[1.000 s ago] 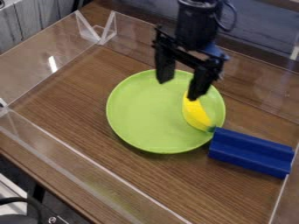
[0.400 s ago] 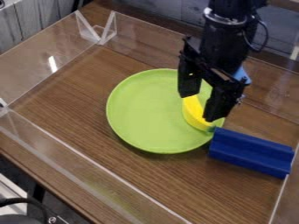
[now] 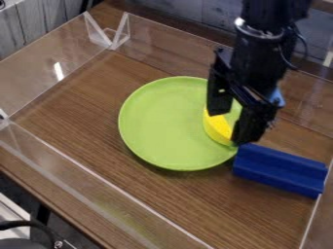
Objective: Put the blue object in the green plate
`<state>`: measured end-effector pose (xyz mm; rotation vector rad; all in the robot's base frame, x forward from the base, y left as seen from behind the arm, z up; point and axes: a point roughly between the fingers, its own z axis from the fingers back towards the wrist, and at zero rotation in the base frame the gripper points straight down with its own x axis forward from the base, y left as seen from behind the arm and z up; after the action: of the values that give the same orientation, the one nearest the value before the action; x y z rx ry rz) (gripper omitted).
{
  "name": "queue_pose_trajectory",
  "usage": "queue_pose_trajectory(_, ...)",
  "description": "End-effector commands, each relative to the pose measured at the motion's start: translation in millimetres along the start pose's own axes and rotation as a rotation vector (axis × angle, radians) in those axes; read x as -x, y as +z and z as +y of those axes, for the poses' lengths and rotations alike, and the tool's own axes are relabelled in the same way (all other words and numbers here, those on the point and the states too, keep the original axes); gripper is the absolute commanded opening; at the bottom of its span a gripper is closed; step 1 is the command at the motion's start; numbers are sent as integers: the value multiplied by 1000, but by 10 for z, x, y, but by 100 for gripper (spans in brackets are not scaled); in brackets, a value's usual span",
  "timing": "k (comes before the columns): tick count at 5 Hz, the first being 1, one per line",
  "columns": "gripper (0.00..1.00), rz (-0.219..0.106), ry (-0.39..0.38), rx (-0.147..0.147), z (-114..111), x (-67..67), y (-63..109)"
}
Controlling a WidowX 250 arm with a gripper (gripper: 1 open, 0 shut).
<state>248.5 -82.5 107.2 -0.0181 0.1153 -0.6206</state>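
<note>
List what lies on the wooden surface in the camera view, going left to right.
Green plate → yellow banana, at the plate's right edge → blue object. The gripper hangs open above the banana, so it is left out of the order.

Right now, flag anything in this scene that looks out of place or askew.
One thing: a yellow banana already lies on the green plate, at its right edge, partly behind the open pincer. The blue object lies on the table beside the plate's rim. Nothing looks spilled or damaged.

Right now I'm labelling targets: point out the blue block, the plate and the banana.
blue block (image 3: pixel 279 168), camera view, middle of its top face
plate (image 3: pixel 163 122), camera view, bare centre
banana (image 3: pixel 221 126), camera view, visible yellow part beside the gripper
</note>
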Motion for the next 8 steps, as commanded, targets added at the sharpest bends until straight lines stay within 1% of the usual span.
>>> queue_pose_trajectory(1, 100, -73, -137, -53, -133, -36, 137)
queue_pose_trajectory(2, 100, -91, -207, -80, -250, -65, 77)
queue_pose_trajectory(3, 100, -118, -236, -106, -280, -93, -7)
queue_pose_trajectory(5, 100, -188, -268, -124, -299, -133, -135)
queue_pose_trajectory(6, 100, -222, -277, -128, -308, -155, -192)
queue_pose_trajectory(7, 100, -246, -287, -132, -318, -180, -255)
queue_pose_trajectory(8, 100, -267, -293, -129, -329, -207, -326)
